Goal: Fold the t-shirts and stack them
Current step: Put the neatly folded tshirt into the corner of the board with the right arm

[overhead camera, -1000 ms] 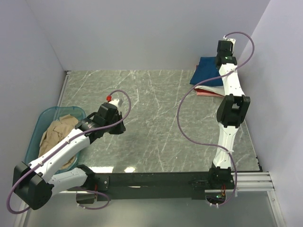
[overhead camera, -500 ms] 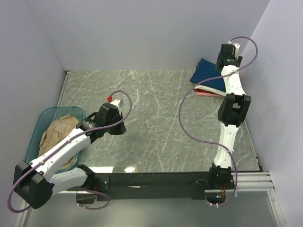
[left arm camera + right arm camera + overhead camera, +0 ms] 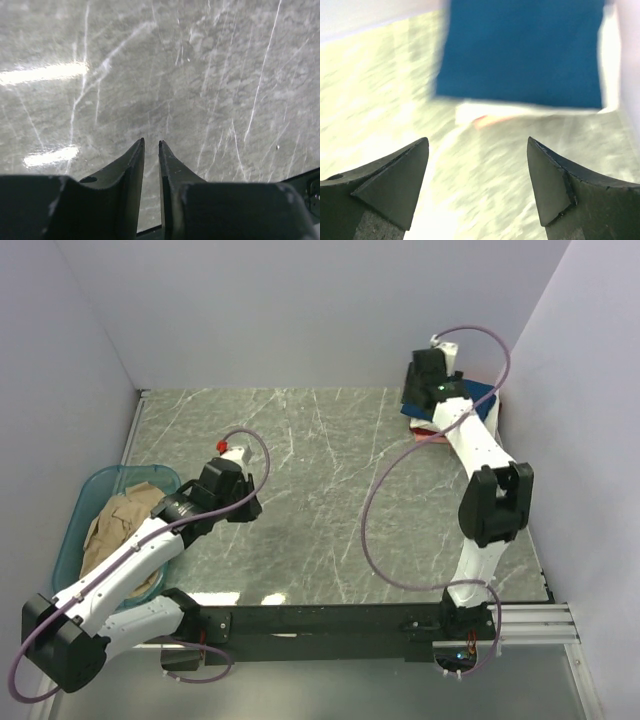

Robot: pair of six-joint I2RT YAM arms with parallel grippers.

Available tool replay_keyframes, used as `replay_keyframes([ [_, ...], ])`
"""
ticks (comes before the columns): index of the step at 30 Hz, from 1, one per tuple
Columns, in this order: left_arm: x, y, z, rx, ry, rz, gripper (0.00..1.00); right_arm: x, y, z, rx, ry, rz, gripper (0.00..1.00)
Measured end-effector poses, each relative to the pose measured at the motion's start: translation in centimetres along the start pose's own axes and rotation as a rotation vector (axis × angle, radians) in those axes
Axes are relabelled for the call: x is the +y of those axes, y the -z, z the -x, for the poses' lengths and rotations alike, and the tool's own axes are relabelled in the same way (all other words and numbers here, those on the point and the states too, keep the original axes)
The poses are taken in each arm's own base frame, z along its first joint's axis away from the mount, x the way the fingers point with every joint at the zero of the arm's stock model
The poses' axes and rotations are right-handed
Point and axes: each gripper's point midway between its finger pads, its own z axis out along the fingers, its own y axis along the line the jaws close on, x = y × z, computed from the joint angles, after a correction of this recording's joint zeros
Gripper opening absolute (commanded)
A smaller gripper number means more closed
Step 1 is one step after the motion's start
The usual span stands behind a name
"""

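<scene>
Navy t-shirt (image 3: pixel 522 52) lies folded at 12 o'clock, just beyond the right gripper (image 3: pixel 477 145), untouched. Its jaws gape wide and empty. Those of the left gripper (image 3: pixel 151 145) stand narrowly parted, holding nothing.

Blurred navy t-shirt (image 3: pixel 522 52), top edge cropped.

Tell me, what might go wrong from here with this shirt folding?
The open right pincer hovers near the folded navy shirt; a careless move may rumple it. The right arm's purple cable loops over the table and might snag. The tan shirt lies bunched in the tub, awkward to grasp cleanly.
</scene>
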Motion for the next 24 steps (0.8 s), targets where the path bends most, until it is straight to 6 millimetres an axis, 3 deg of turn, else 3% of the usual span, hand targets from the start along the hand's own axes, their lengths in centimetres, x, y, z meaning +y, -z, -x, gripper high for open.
replay_keyframes([
  [2, 0.2, 0.2, 0.3, -0.018, 0.003, 0.008, 0.24, 2.2, 3.2, -1.5, -0.010, 0.001, 0.071, 0.86],
  [5, 0.5, 0.3, 0.6, -0.031, 0.006, 0.020, 0.24, 3.9, 7.5, -4.1, -0.011, 0.002, 0.160, 0.86],
  [9, 0.8, 0.3, 0.8, -0.039, 0.009, 0.035, 0.24, 5.0, 12.7, -7.0, -0.021, -0.017, 0.266, 0.87],
  [12, 1.0, 0.3, 0.9, -0.045, 0.010, 0.046, 0.24, 4.7, 15.7, -10.4, -0.007, -0.039, 0.347, 0.87],
  [19, 1.5, 0.9, 1.5, -0.082, 0.021, 0.064, 0.25, 2.5, 19.2, -16.9, 0.062, -0.101, 0.476, 0.89],
  [22, 1.7, 1.3, 1.9, -0.102, 0.027, 0.068, 0.25, 1.9, 20.7, -17.6, 0.061, -0.129, 0.536, 0.90],
  [24, 1.9, 1.5, 2.2, -0.115, 0.033, 0.075, 0.26, 1.8, 21.8, -16.9, 0.038, -0.154, 0.576, 0.91],
])
